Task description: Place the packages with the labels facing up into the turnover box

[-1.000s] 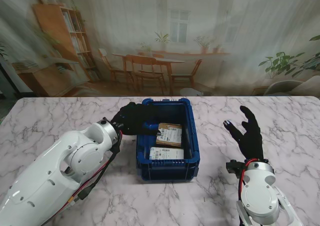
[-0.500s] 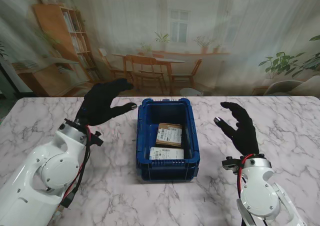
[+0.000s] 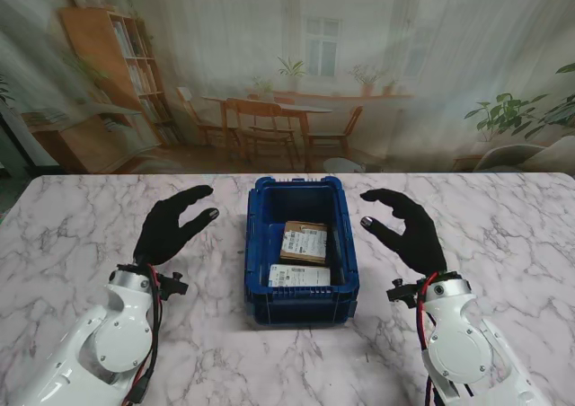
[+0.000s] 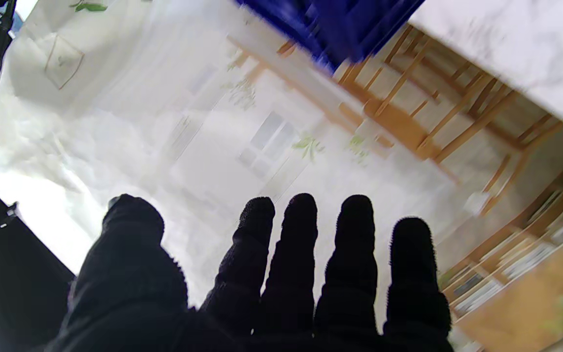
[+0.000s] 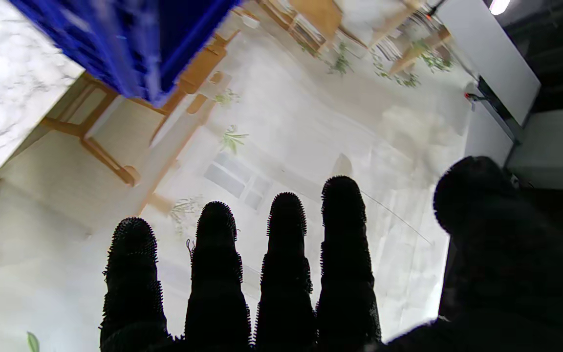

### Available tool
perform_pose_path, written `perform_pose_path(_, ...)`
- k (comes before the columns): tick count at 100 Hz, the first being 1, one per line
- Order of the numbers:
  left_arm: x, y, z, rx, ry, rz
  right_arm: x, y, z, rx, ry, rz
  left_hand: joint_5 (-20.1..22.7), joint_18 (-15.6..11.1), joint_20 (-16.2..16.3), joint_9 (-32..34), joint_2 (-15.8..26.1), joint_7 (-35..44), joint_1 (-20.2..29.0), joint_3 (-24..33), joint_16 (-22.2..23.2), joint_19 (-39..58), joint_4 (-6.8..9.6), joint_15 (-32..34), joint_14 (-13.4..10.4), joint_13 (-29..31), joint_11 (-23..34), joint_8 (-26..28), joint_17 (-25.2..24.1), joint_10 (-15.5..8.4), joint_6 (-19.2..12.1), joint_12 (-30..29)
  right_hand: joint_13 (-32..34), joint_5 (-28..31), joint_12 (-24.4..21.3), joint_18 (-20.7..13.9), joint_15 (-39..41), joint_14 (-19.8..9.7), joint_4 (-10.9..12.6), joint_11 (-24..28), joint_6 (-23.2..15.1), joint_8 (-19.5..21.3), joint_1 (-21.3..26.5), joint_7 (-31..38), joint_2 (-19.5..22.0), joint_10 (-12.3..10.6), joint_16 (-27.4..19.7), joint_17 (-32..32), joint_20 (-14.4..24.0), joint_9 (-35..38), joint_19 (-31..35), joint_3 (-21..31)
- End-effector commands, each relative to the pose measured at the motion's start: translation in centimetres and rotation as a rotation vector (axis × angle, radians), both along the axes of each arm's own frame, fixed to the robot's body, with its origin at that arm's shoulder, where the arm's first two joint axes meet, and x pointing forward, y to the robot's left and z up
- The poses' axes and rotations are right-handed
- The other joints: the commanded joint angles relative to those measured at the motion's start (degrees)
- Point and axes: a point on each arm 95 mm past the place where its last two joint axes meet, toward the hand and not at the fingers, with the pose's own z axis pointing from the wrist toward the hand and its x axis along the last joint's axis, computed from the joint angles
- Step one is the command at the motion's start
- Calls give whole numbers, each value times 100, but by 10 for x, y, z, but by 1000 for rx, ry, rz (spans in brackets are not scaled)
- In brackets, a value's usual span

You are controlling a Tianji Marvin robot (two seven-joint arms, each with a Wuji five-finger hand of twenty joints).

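Label print on both packages [image 3: 303,242] [image 3: 299,276] is way too small to read from the stand cam. The near one is partly cut by the box [image 3: 347,244] front wall. Both wrist cams only catch a smeared blue corner of the box [image 4: 340,24] [image 5: 130,44], chopped off at the frame edge, insides hidden.

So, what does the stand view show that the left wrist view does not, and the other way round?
Only the stand view shows inside the blue turnover box: two packages, the farther package and the nearer package, white labels up. It also shows the right hand, open, beside the box.

Only the left wrist view shows the left hand from behind its spread fingers, holding nothing.

Both show the box, the marble table and the room backdrop.
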Motion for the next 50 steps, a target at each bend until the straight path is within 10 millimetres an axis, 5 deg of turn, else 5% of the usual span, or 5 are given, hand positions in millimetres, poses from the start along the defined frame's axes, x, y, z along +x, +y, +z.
perform_pose_path(1, 6, -3, -17, 32, 76, -2, 2, -4, -16, 14, 53, -28, 154, 166, 153, 92, 271, 101, 137, 96, 67, 133, 139, 143, -57, 56, 111, -13, -107, -152, -46, 88, 44, 186, 32, -110, 233, -224, 94, -111, -107, -126, -84, 57, 160, -180, -120, -119, -94, 69, 97, 110)
perform_pose_path(29, 7, -2, -17, 71, 92, -24, 9, -2, -29, 60, 102, -39, 10, 131, 229, -16, 331, 4, 170, 78, 90, 111, 139, 84, -28, -42, 34, -133, -175, -111, 9, 25, -28, 20, 2, -76, 205, -121, 102, -176, 204, -164, -86, -62, 242, 172, -109, -210, -162, -29, 100, 90)
perform_pose_path(50, 15, 5, -18, 130, 87, -26, 21, -3, -28, 102, 113, -33, -68, 120, 226, -71, 340, -100, 159, 71, 62, 25, 133, 18, -10, -102, -35, -220, -205, -95, 38, -24, -45, -12, -1, -99, 183, -139, 106, -178, 238, -165, -88, -106, 264, 145, -96, -202, -184, -49, 75, 56)
